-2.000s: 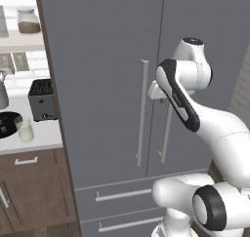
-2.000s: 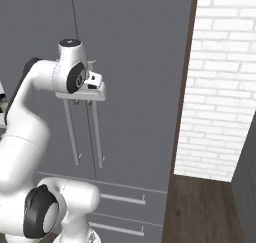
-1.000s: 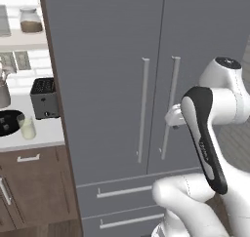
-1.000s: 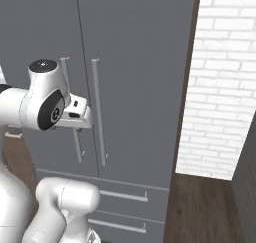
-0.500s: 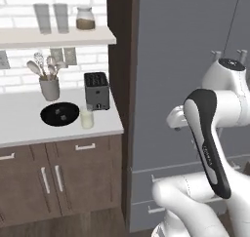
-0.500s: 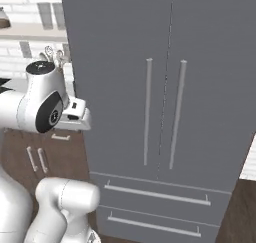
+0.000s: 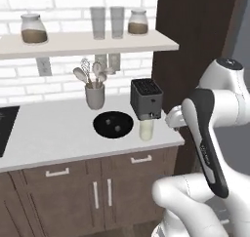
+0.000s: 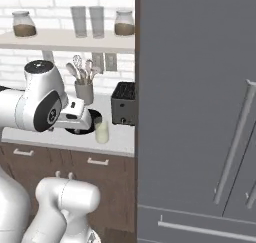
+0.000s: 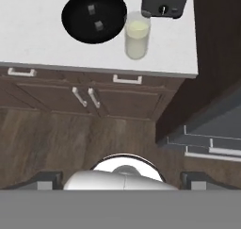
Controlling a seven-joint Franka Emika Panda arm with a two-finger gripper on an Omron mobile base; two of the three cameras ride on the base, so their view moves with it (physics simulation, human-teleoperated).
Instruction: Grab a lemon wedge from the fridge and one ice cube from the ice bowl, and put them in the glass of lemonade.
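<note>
While the base has swung from the tall grey fridge (image 8: pixel 195 112) toward the white counter (image 7: pixel 53 133), the shallow black ice bowl (image 9: pixel 94 16) stands just left of the pale-yellow lemonade glass (image 9: pixel 137 35); claw (image 9: pixel 120 178) spread, empty; fridge shut, wedge unfetched.

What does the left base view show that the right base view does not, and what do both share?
Left base view alone: a dark cooktop corner at the counter's left edge.

Right base view alone: the fridge front, doors closed, with its long handles.

Both: the ice bowl, the glass of lemonade, the toaster, the utensil cup and the shelf with jars.
</note>
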